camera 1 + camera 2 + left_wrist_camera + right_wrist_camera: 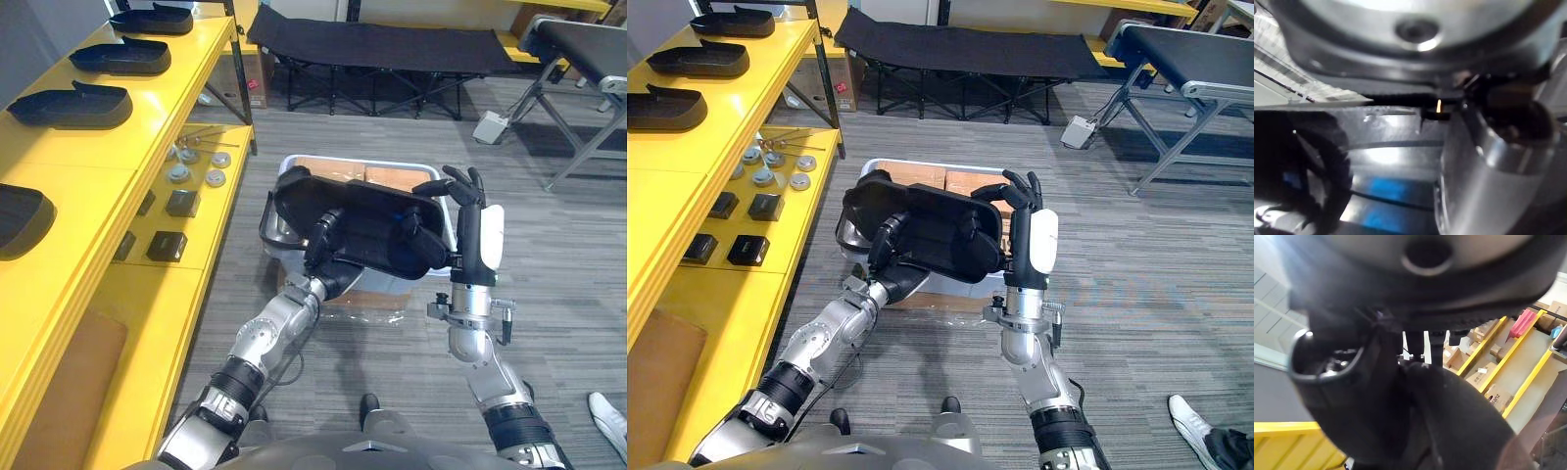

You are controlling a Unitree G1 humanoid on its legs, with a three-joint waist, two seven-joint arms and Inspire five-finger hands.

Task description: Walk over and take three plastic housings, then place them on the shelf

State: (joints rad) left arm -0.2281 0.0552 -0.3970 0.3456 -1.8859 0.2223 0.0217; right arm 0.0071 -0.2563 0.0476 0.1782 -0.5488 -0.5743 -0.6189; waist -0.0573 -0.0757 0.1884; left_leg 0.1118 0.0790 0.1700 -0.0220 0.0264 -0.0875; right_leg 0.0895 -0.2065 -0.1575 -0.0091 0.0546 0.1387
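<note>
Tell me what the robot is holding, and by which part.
A black moulded plastic housing: the left hand curls round its near left edge, and the right hand grips its right end.

Plastic housings [73, 106] sit in a row on the shelf's [147, 122] top tier, at left; small parts [196, 166] lie on its lower tier; right of it, a bin [362, 164] stands on the floor; the held housing [367, 230] hangs above the bin, between the left hand [318, 240] and the right hand [470, 211]; a folding cot [382, 44] stands behind.
</note>
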